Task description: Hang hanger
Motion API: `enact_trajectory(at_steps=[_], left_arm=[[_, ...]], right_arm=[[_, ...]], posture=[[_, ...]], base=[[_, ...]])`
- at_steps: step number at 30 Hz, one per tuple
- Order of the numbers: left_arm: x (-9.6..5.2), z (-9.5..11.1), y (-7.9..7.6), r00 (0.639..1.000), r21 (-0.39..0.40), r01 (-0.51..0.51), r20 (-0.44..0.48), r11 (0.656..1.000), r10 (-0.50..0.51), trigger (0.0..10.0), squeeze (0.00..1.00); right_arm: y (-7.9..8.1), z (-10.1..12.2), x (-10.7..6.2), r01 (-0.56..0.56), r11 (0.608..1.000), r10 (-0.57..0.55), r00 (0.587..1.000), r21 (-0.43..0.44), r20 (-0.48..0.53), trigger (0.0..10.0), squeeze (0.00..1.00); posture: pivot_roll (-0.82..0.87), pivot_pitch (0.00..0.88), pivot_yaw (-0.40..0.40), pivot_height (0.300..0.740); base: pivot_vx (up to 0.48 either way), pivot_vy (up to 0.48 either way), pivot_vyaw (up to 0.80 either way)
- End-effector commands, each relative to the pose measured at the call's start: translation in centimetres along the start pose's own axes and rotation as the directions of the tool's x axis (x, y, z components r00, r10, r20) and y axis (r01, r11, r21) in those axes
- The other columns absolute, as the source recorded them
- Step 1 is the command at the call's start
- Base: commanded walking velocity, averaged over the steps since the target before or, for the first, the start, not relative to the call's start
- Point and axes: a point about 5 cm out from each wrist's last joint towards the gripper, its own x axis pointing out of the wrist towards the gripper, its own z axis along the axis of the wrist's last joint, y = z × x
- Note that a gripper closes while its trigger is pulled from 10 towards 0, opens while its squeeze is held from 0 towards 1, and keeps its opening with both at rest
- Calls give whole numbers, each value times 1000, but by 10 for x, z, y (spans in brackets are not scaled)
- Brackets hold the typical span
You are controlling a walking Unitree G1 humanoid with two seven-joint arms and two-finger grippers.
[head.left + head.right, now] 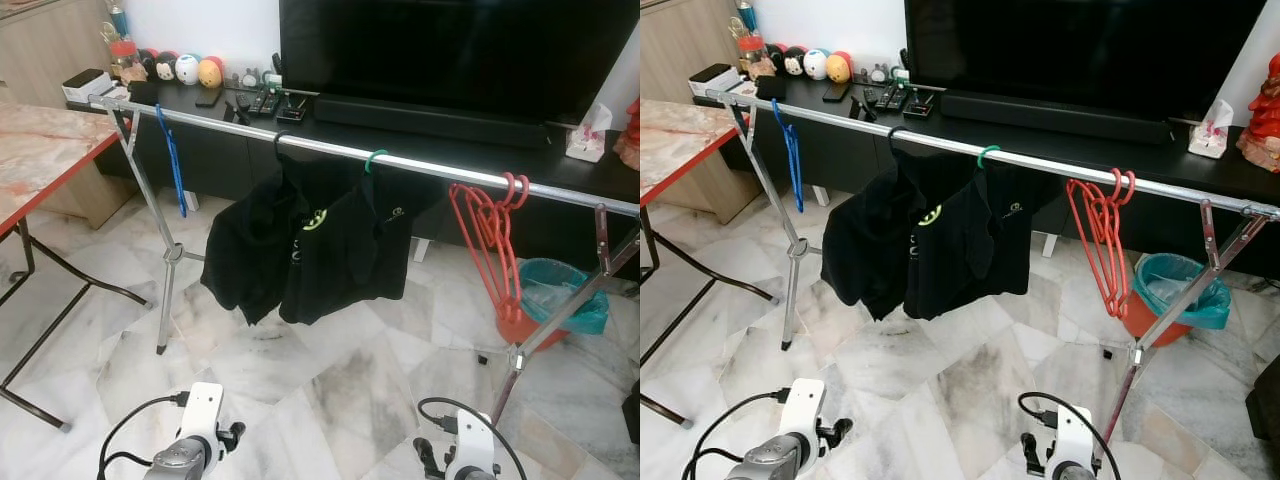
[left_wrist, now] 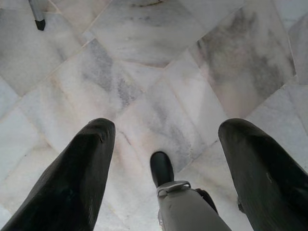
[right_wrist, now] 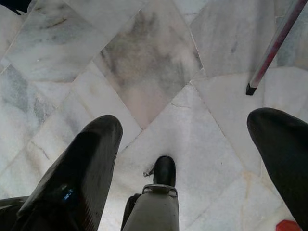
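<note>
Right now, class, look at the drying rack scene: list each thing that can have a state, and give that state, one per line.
Blue hanger: hung on the rail, bare.
Black shirts: hung on the rail, on hangers.
Red hangers: bunched on the rail, bare.
Rail: level, on its stand.
Television: off.
Bin: lined with a teal bag.
Left gripper: open, pointed at the floor.
Right gripper: open, pointed at the floor.

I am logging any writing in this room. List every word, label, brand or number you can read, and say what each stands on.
No text reads clearly.
Black shirts on the rail: a green round mark and a small pale chest logo, both too small to read.
Tissue box on the black TV cabinet: print too blurred to read.
Remotes on that cabinet: buttons too small to read.
Both open grippers, left gripper and right gripper, bear no legible text.
</note>
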Motion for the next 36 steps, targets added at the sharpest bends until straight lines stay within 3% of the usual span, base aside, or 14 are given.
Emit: enact_trajectory(at_steps=[1,26,30,36], left_arm=[[-1,-7,1,1000,7,-8,-27,1000,8,10000,0],[-1,-7,1,1000,7,-8,-27,1000,8,10000,0],[-7,-21,20,996,-14,-65,-63,998,64,10000,0],[-8,-23,24,994,-8,-78,-77,997,77,10000,0]], right_arm=[[0,2,0,5,1000,-5,1000,10,10,10000,0],[0,2,0,5,1000,-5,1000,10,10,10000,0],[2,3,1,7,999,-7,1000,32,14,10000,0],[2,4,1,4,999,-5,1000,36,16,10000,0]], posture=[[38,0,-38,740],[38,0,-38,740],[42,0,-29,740],[41,0,-27,740]], base=[[0,0,0],[0,0,0],[0,0,0],[0,0,0]])
